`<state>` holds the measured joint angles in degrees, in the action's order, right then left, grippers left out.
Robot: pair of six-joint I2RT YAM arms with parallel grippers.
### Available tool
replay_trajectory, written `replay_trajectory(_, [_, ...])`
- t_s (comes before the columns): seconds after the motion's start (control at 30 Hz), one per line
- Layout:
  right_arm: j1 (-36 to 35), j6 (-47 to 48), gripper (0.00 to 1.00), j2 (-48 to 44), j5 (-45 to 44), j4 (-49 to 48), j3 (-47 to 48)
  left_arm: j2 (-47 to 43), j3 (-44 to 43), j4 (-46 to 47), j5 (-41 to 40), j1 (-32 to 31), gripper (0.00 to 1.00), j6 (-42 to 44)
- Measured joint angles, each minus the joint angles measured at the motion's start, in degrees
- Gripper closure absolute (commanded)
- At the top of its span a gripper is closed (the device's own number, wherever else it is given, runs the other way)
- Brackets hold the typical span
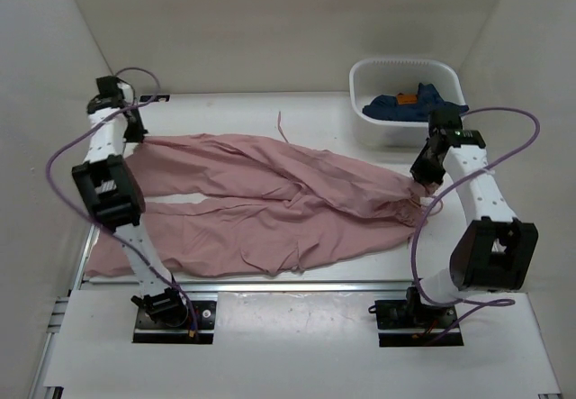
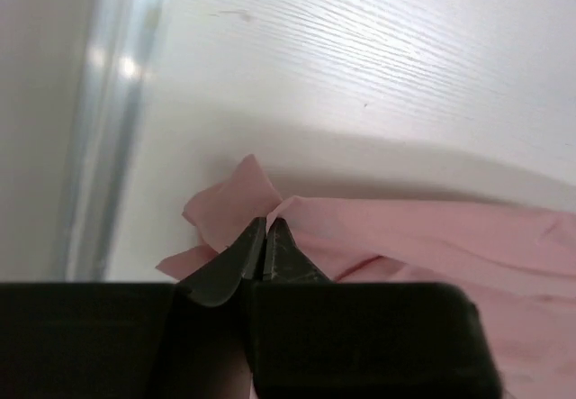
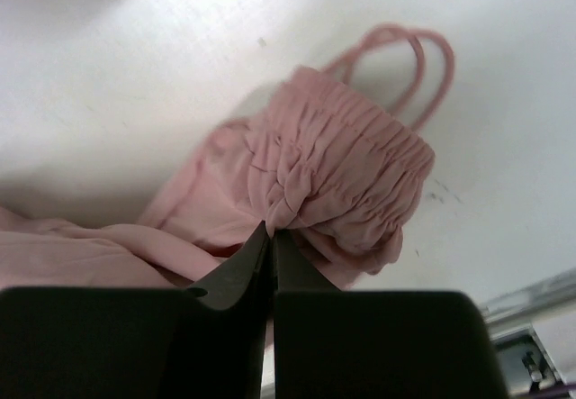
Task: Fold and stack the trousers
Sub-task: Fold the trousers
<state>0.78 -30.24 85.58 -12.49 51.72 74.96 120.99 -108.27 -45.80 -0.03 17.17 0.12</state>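
Trousers partly lifted off the table, both claws clenched on them; one bin, occupied.

I see the left gripper [image 2: 267,230] at the far left of the table [image 1: 234,106], jaws pinched together on a cuff corner of the dusty-pink trousers [image 1: 270,201], which are spread lengthways, legs to the left, waist to the right. The right gripper [image 3: 270,234] is clamped on the gathered waistband, a drawstring loop [image 3: 396,39] lying just beyond. At far right, the white bin [image 1: 396,133] holds a crumpled dark blue garment [image 1: 391,106] with an orange tag.
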Motion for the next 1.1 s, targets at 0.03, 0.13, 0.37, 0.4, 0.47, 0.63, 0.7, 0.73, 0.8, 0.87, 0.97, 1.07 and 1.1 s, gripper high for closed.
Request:
replay_trajectory(0.03, [0.0, 0.02, 1.0, -2.27, -0.26, 0.11, -2.58, -5.99, 3.76, 0.42, -0.39, 0.9, 0.86, -0.11])
replay_trajectory(0.13, [0.0, -0.2, 1.0, -6.05, -0.96, 0.81, -7.21, -22.97, 15.21, 3.3, -1.95, 3.32, 0.86, -0.09])
replay_trajectory(0.37, [0.02, -2.4, 1.0, -10.91, -3.74, 1.4, -17.7, -53.37, 55.06, 7.39, -8.28, 12.28, 0.86, -0.11])
replay_trajectory(0.4, [0.02, -2.62, 1.0, -11.02, -3.93, 1.57, -18.82, -53.75, 57.31, 7.02, -8.59, 12.76, 0.86, -0.11])
replay_trajectory(0.47, [0.28, -3.04, 1.0, -11.02, -4.17, 1.4, -21.29, -56.17, 67.19, 8.39, -9.73, 15.26, 0.86, -0.09])
replay_trajectory(0.63, [1.16, -3.87, 1.0, -10.47, -4.33, 1.05, -23.56, -62.75, 78.79, 6.56, -11.26, 18.73, 0.27, 0.24])
replay_trajectory(0.7, [1.27, -3.82, 1.0, -10.32, -4.33, 0.42, -23.56, -64.63, 77.75, 4.87, -10.75, 19.17, 0.21, 0.2])
replay_trajectory(0.73, [1.36, -3.82, 1.0, -10.32, -4.33, 0.24, -23.56, -65.29, 76.43, 3.72, -10.45, 19.3, 0.19, 0.04])
replay_trajectory(0.8, [1.36, -3.8, 1.0, -10.32, -4.28, -0.17, -23.54, -65.61, 73.2, 0.7, -9.35, 19.5, 0.18, -0.09])
replay_trajectory(0.87, [1.36, -3.8, 1.0, -10.32, -4.2, -0.83, -23.54, -65.35, 66.69, -3.06, -7.26, 19.58, 0.18, -0.09])
replay_trajectory(0.97, [1.36, -3.8, 1.0, -10.32, -3.76, -1.53, -23.54, -64.3, 56.83, -3.96, -4.46, 19.82, 0.18, -0.09])
replay_trajectory(1.07, [1.36, -3.8, 1.0, -10.23, -3.37, -2.16, -23.39, -61.79, 52.65, -3.54, -2.95, 19.87, 0.16, -0.07])
replay_trajectory(1.1, [1.36, -3.78, 1.0, -10.16, -3.26, -2.19, -23.1, -59.98, 52.3, -3.54, -2.64, 19.87, 0.15, -0.09])
